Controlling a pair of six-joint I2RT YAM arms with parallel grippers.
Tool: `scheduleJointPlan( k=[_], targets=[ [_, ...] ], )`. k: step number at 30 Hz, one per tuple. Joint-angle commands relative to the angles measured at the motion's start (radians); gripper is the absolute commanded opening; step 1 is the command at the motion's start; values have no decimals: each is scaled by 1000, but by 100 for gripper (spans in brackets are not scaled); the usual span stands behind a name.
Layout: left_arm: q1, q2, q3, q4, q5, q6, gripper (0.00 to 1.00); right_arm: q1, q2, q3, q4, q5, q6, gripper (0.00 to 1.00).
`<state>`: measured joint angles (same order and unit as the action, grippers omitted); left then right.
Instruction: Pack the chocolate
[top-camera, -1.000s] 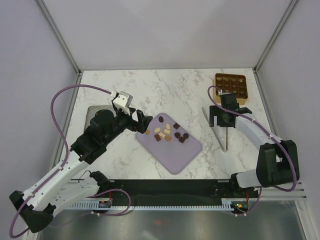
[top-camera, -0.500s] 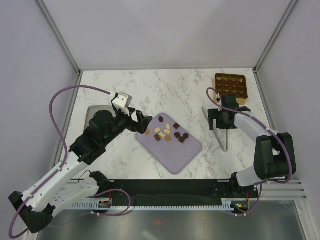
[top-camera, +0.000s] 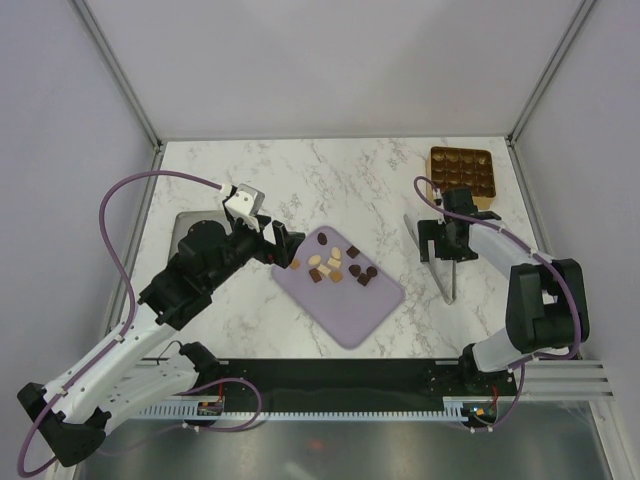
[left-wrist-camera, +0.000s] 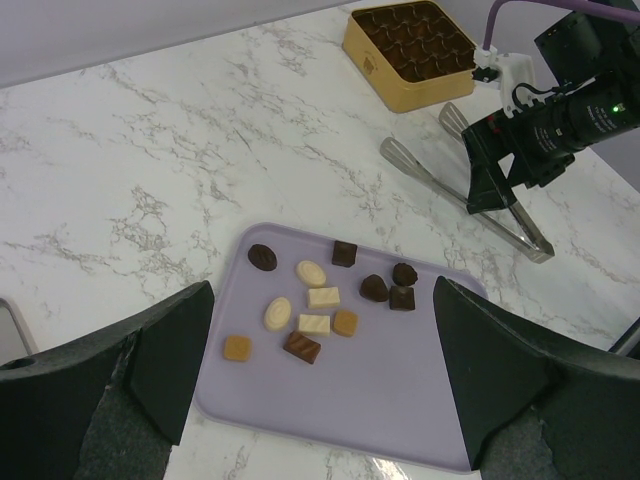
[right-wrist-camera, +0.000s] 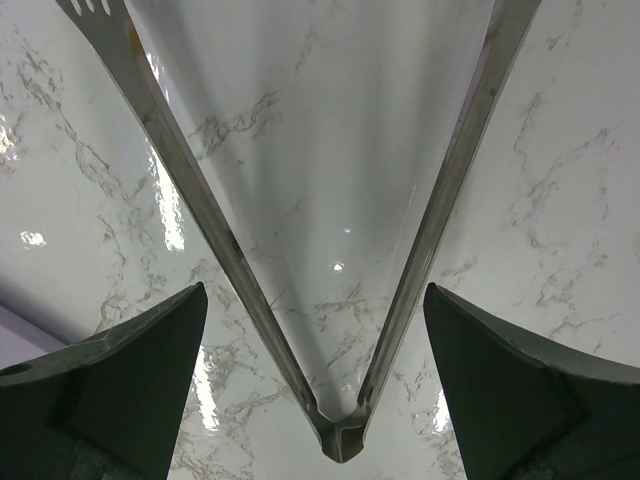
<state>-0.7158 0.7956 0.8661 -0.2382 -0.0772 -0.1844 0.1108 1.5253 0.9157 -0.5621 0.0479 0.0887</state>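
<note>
Now the chocolate (left-wrist-camera: 322, 297) lies on the lilac mat (left-wrist-camera: 380, 390), and both pincers are wide open.
About twelve little pieces, dark brown, tan and white, sit close together on the far part of the mat, in the middle of the marble tabletop (left-wrist-camera: 150, 150). The left pincer (top-camera: 288, 245) hangs over the mat's left edge, holding nothing. Metal tongs (right-wrist-camera: 340, 440) lie between the mat and the gold tray (left-wrist-camera: 370, 70) in the far right corner. The right pincer (top-camera: 441, 248) hangs just over the tongs, holding nothing.
</note>
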Motion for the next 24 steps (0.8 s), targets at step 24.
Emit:
scheduleJointPlan(
  k=[24],
  targets=[
    [-10, -7, 4, 28, -21, 51, 98, -25, 121, 57, 34, -77, -60, 97]
  ],
)
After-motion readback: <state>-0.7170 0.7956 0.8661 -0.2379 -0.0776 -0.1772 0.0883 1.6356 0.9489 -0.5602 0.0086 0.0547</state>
